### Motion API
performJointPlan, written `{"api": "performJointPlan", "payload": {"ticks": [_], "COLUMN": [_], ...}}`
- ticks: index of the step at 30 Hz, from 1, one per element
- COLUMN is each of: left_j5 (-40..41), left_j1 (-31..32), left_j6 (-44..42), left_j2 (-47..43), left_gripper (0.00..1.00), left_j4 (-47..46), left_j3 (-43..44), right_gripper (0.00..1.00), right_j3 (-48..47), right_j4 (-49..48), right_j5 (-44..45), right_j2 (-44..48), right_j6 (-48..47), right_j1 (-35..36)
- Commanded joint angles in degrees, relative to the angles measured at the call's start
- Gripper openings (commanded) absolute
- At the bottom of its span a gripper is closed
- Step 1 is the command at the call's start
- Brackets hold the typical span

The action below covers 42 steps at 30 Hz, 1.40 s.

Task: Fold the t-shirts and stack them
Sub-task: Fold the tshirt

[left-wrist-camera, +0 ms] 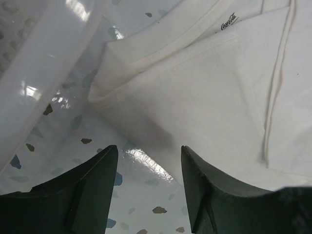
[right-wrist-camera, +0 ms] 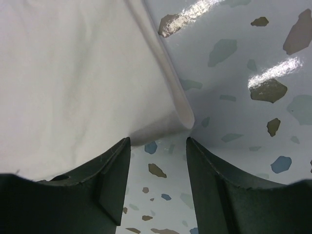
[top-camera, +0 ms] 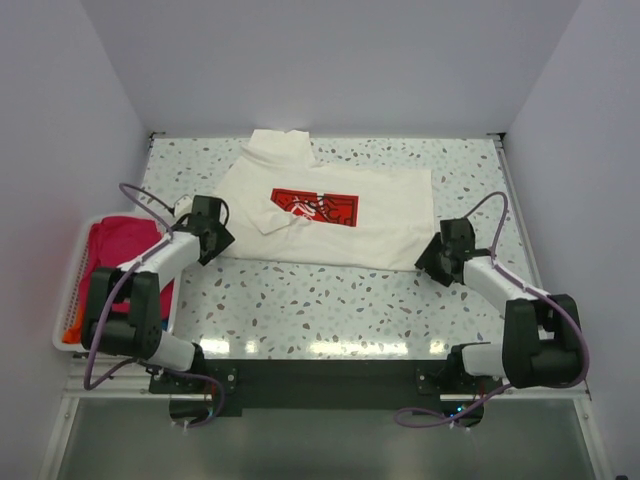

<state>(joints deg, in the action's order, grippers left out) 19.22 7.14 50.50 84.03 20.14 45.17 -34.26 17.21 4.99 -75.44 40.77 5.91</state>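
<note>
A white t-shirt [top-camera: 330, 215] with a red print [top-camera: 315, 208] lies partly folded on the speckled table. My left gripper [top-camera: 213, 243] is open at its near-left corner; in the left wrist view [left-wrist-camera: 148, 158] the folded hem [left-wrist-camera: 146, 78] lies just ahead of the fingers. My right gripper [top-camera: 433, 262] is open at the near-right corner; in the right wrist view [right-wrist-camera: 158, 146] the folded corner [right-wrist-camera: 180, 119] sits just ahead of the gap. A pink shirt [top-camera: 120, 250] lies in the white basket [top-camera: 72, 290] at the left.
The table [top-camera: 330, 310] is walled on three sides. The basket's white rim [left-wrist-camera: 34, 83] shows close beside the left gripper. An orange item [top-camera: 72, 328] lies at the basket's near end.
</note>
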Motion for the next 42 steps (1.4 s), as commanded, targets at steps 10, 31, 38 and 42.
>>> {"api": "performJointPlan", "payload": {"ticks": [10,31,38,42], "left_j5": [5.9,8.6,5.5,4.6], "left_j1": [-1.1,13.4,13.9,13.9], "left_j6": [3.8,15.2,13.5,7.1], "left_j2": [9.1,-17.0,-33.0,-35.9], "left_gripper": [0.34,0.00,0.31,0.64], "left_j4": [1.2,18.7,23.3,22.5], "left_j3": [2.1,-9.4,-13.4,-7.6], "right_gripper": [0.18,0.00,0.43,0.85], "right_j3": [-1.8,-2.0,1.3,-4.7], "right_j4": [-2.2,19.3,21.8,21.2], "right_j5": [-0.3,-9.4,-11.6,-13.1], "right_j2": [-0.9,19.6,27.5,26.5], "right_j6": [1.3,-5.9,-3.3,-7.2], "right_j1": [-2.3,-23.8,-24.0,-23.8]}}
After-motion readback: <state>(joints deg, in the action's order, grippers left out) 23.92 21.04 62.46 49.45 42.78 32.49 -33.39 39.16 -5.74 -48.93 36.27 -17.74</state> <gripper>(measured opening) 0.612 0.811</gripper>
